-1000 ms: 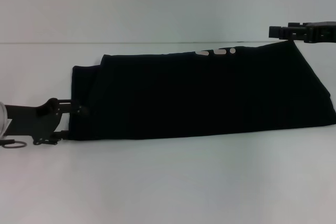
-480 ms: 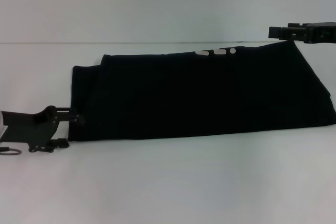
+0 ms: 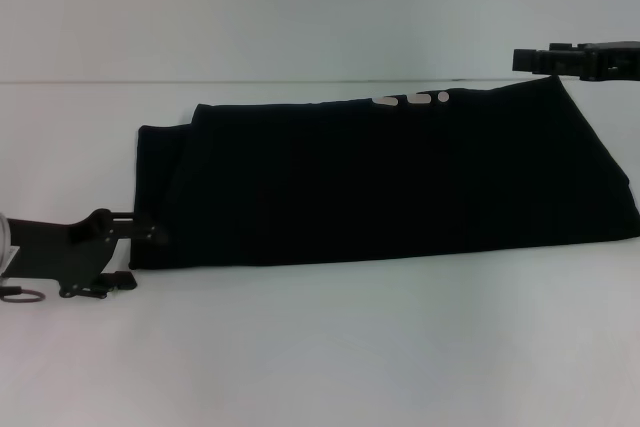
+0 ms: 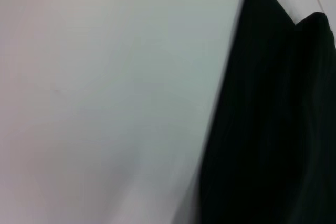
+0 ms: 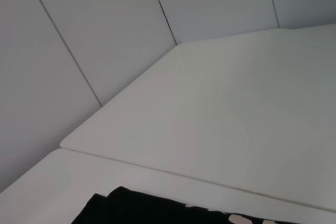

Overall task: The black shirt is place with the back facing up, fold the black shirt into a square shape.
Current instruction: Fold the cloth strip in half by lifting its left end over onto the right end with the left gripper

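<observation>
The black shirt (image 3: 380, 182) lies on the white table (image 3: 320, 347) as a long band already folded lengthwise, a few pale letters showing at its far edge, so I judge only the crosswise folds remain to make a square. The left gripper (image 3: 140, 247) sits low at the shirt's left near corner with its fingers spread apart, seemingly to take that soft, matte, limp edge. The right gripper (image 3: 530, 59) hovers above the far right corner; whether its fingers are parted or closed, I cannot tell.
</observation>
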You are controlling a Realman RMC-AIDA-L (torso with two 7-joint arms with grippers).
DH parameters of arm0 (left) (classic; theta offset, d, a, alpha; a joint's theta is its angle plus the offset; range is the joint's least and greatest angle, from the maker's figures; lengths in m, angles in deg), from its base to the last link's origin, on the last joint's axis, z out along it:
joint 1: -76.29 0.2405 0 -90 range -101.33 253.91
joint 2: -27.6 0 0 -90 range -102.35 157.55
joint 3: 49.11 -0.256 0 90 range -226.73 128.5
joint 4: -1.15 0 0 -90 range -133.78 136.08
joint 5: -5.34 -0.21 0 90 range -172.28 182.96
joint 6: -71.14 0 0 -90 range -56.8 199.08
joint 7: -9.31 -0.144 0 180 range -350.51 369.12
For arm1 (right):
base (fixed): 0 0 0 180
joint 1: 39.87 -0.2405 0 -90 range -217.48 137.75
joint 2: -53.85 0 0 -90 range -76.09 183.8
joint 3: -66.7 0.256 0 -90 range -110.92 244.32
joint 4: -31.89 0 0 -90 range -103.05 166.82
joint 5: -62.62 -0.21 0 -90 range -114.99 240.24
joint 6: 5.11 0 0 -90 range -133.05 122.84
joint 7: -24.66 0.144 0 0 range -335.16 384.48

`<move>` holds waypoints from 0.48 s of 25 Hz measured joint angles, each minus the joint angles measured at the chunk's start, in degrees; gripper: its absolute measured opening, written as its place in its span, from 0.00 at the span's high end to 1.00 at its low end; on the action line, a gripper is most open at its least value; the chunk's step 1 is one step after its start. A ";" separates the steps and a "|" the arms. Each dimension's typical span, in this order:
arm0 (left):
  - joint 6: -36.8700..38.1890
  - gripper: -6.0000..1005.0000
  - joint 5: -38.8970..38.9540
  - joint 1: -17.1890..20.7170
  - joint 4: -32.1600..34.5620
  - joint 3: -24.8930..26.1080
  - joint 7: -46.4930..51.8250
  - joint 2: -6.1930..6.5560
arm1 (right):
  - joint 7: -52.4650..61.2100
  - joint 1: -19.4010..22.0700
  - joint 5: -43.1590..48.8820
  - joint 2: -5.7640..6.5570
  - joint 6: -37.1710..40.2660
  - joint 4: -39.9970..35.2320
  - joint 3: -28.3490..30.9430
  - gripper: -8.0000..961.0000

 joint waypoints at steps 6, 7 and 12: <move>-0.67 0.32 0.78 -0.49 -0.61 0.11 0.07 -0.09 | 0.06 -0.04 0.00 0.03 -0.07 -0.03 0.00 0.11; -0.87 0.32 1.01 -0.52 -0.79 0.13 0.02 -0.11 | 0.06 -0.05 0.00 0.04 -0.12 -0.03 0.00 0.11; -1.86 0.32 1.39 -0.62 -0.95 0.04 -0.27 -0.18 | 0.06 -0.06 0.00 0.04 -0.22 -0.05 0.00 0.11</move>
